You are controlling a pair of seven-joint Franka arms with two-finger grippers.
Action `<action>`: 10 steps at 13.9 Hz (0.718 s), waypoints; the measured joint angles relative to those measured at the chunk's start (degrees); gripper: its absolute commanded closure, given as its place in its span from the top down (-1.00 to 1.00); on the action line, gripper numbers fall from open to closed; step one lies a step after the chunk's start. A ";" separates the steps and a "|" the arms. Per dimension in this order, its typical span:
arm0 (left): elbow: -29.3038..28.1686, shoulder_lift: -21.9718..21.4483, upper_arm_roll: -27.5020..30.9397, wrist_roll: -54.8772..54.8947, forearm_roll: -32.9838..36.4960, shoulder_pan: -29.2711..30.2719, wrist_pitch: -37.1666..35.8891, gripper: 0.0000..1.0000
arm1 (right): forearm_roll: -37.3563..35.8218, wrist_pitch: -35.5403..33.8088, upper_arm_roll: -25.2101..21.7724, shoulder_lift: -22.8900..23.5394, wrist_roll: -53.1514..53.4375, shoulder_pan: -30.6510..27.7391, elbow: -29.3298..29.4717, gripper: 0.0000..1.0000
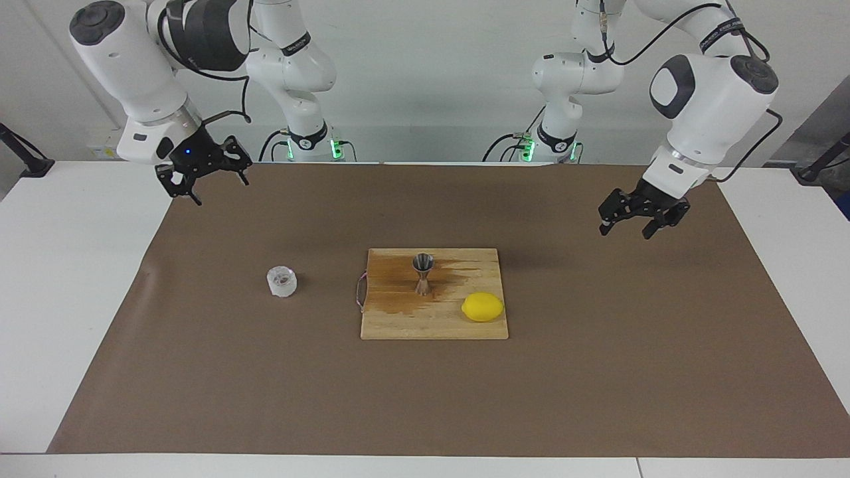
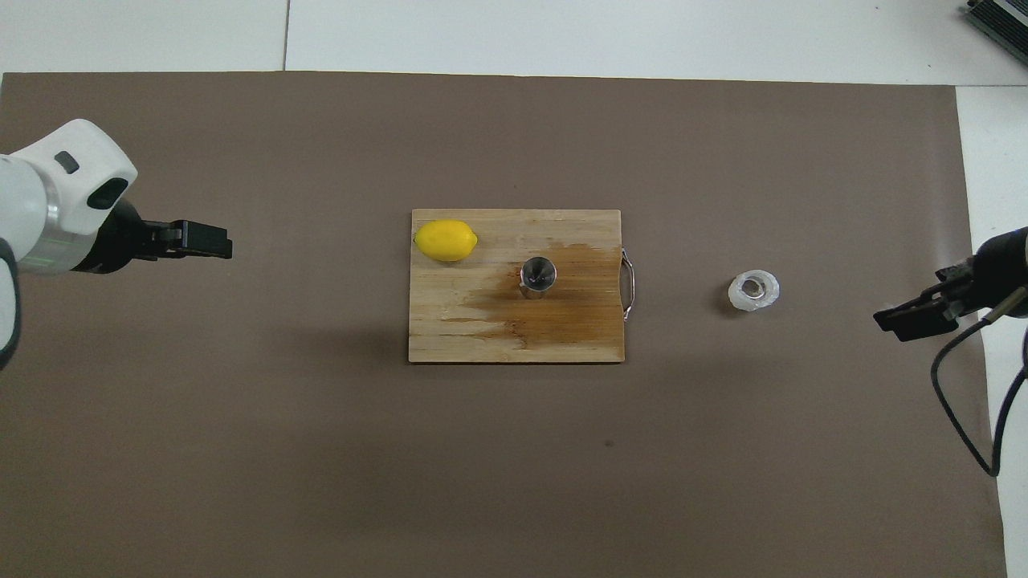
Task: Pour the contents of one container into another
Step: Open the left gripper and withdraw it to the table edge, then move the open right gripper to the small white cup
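The small clear ribbed cup (image 1: 281, 281) (image 2: 753, 290) stands upright on the brown mat, toward the right arm's end of the table. The steel hourglass jigger (image 1: 423, 272) (image 2: 537, 275) stands upright on a wooden cutting board (image 1: 412, 326) (image 2: 482, 341) at mid-table. My left gripper (image 1: 625, 230) (image 2: 207, 241) hangs open and empty over the bare mat toward the left arm's end, well away from the board. My right gripper (image 1: 219, 190) (image 2: 904, 319) hangs open and empty over the mat's edge at the right arm's end, apart from the cup.
A yellow lemon (image 1: 483, 307) (image 2: 446, 240) lies on the board's corner toward the left arm's end. A dark wet stain spreads on the board around the jigger. The board has a metal handle (image 2: 630, 285) on the side toward the cup.
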 measured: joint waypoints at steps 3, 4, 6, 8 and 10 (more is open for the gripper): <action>7.66 0.36 -0.03 0.98 2.93 2.55 -7.98 1.00 | 1.77 8.51 -0.17 1.77 -18.13 -2.13 -5.81 1.00; 11.16 1.02 -0.04 1.41 3.61 3.04 -11.45 1.00 | 4.57 9.53 -0.17 3.25 -23.42 -2.99 -6.43 1.00; 17.25 3.07 -0.20 1.58 4.98 3.14 -16.66 1.00 | 9.33 10.94 -0.22 6.46 -33.34 -4.94 -6.57 1.00; 19.79 4.50 -0.58 1.58 5.38 3.10 -18.23 1.00 | 10.96 11.35 -0.29 7.85 -41.88 -7.31 -6.56 1.00; 20.07 4.63 -0.82 1.58 5.38 3.07 -19.25 1.00 | 11.53 11.35 -0.32 7.89 -44.82 -8.77 -6.55 1.00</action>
